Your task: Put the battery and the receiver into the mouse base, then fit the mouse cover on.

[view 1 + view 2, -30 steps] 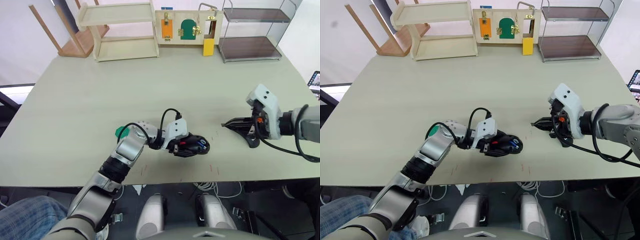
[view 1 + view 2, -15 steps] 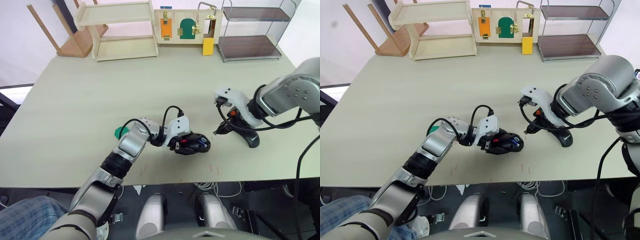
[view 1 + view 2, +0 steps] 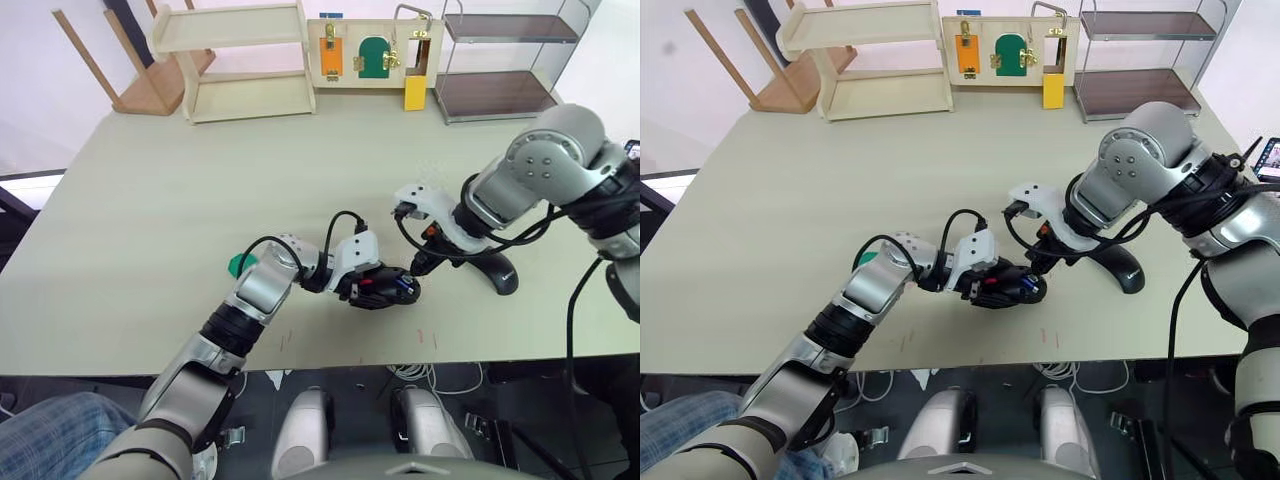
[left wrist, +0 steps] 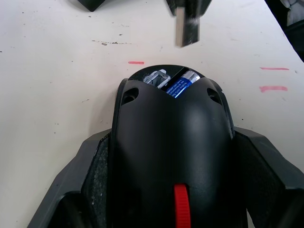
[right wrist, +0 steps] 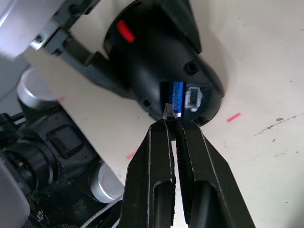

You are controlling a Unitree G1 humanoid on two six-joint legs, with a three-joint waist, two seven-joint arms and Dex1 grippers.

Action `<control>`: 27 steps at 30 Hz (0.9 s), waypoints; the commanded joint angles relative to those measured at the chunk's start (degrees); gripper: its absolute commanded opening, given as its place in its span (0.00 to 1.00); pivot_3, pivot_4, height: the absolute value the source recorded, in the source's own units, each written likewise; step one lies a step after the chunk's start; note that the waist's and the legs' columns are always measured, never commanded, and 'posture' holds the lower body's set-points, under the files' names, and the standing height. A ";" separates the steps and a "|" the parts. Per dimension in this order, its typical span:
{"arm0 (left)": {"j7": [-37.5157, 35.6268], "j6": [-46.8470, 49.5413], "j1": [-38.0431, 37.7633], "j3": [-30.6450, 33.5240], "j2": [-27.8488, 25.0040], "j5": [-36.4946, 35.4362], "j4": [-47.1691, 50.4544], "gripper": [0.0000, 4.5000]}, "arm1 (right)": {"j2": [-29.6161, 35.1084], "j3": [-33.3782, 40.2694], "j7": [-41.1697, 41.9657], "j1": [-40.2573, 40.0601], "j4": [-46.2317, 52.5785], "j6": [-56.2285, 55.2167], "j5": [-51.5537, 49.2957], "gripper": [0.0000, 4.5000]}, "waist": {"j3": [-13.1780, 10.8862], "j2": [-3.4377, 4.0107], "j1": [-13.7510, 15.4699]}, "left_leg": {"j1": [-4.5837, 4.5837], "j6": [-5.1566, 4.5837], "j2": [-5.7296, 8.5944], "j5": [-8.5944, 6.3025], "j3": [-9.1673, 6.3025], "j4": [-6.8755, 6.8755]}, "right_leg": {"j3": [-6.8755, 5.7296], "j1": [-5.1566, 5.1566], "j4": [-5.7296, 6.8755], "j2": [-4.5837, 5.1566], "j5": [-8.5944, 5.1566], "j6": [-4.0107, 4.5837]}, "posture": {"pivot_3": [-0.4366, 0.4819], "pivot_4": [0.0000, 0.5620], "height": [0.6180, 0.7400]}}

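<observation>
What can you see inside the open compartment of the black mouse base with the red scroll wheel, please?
The black mouse base holds the blue battery beside a silvery metal part; the base's shell hides the rest.

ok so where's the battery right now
The battery sits inside the mouse base, which the left gripper holds at table centre.

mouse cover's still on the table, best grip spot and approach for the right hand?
Probably across the mouse cover's narrow middle, one finger on each long edge, coming from above. It lies flat on the table, to the robot's right of the mouse base, so the domed back faces up and its sides are free. The right hand is busy holding the receiver.
</observation>
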State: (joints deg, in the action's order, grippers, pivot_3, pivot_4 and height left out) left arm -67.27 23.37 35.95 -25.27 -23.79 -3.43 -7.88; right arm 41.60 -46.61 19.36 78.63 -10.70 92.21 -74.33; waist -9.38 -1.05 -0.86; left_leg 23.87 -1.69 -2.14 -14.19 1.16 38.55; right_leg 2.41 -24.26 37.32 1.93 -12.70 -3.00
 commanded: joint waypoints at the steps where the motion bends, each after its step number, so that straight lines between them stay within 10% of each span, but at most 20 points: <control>1: -0.07 1.05 0.14 -0.76 -0.56 0.74 0.63 0.67 | -1.10 -1.58 -2.41 3.31 -3.17 0.29 -2.88 0.00 | 0.00 0.00 0.02 | 0.00 0.00 0.00 0.00 0.00 0.00 | 0.00 0.00 0.01 0.00 0.00 0.00 | 0.48 0.27 1.00; 27: -0.27 2.43 -0.84 -1.78 -2.25 1.26 2.08 0.67 | -5.77 -4.20 -6.66 2.71 -3.67 0.29 0.65 0.00 | 0.00 0.00 -0.17 | 0.04 0.00 -0.02 0.00 0.01 -0.01 | 0.04 -0.24 0.36 -0.06 -0.07 0.11 | 0.48 0.27 1.00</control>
State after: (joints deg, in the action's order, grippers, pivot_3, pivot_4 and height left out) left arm -67.35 24.94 35.87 -25.69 -25.24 -3.35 -5.86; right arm 35.50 -51.29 12.14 80.93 -15.75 92.24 -73.89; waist -9.38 -1.05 -1.03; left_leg 23.91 -1.69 -2.16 -14.19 1.17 38.54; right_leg 2.44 -24.51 37.68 1.87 -12.78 -2.88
